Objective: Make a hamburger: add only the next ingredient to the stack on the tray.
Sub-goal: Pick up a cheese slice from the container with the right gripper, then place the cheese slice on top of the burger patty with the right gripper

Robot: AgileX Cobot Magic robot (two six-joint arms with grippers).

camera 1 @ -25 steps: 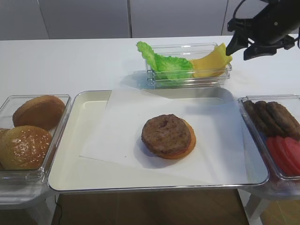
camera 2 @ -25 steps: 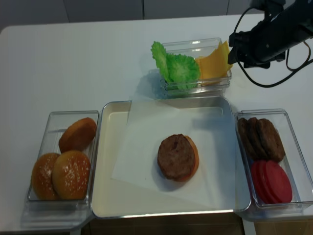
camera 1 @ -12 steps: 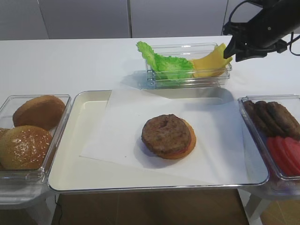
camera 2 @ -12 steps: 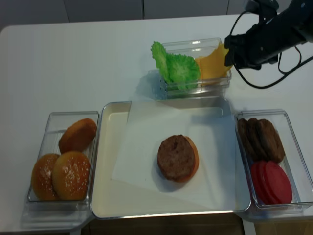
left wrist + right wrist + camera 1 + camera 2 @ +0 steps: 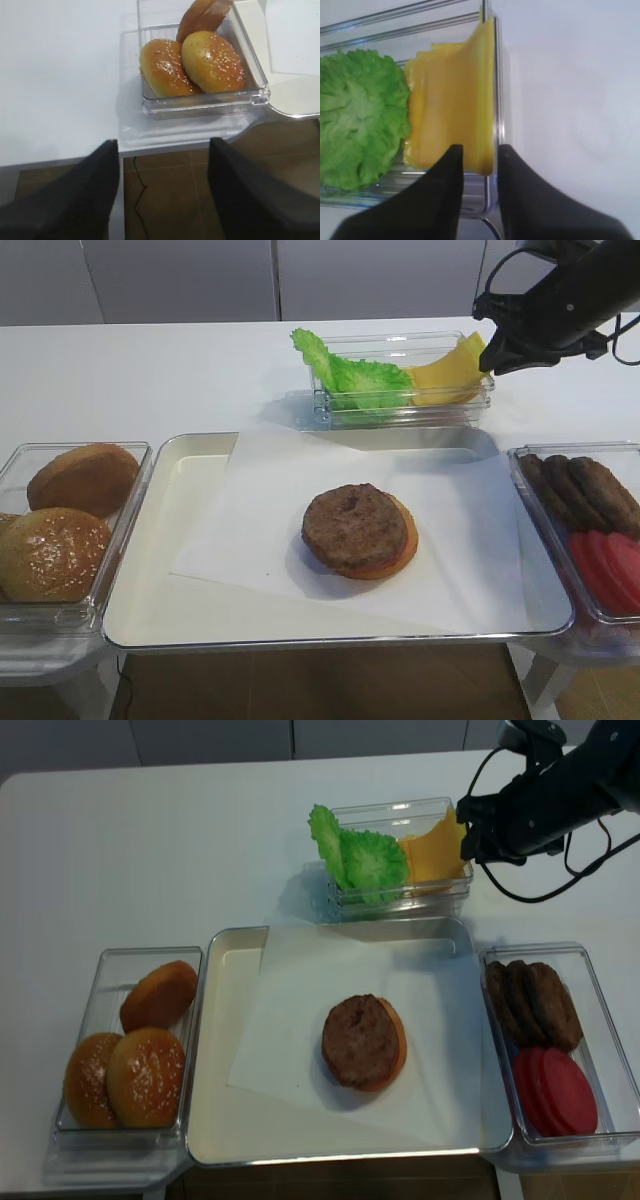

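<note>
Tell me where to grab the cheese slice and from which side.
Pinch the cheese slice by its raised edge along the clear bin's end wall, coming from the side away from the lettuce. It leans upright there, and the right gripper already straddles that edge.

right end effector sits at the right end of the clear bin, narrow gap btw fingers straddling the raised cheese edge; bin wall just right of it, lettuce crowds the left side. tray has open room all round the stack, top of patty unobstructed. flanking it: bun bin on left, patty/tomato bin on right. bare table behind tray, left of the clear bin.
</note>
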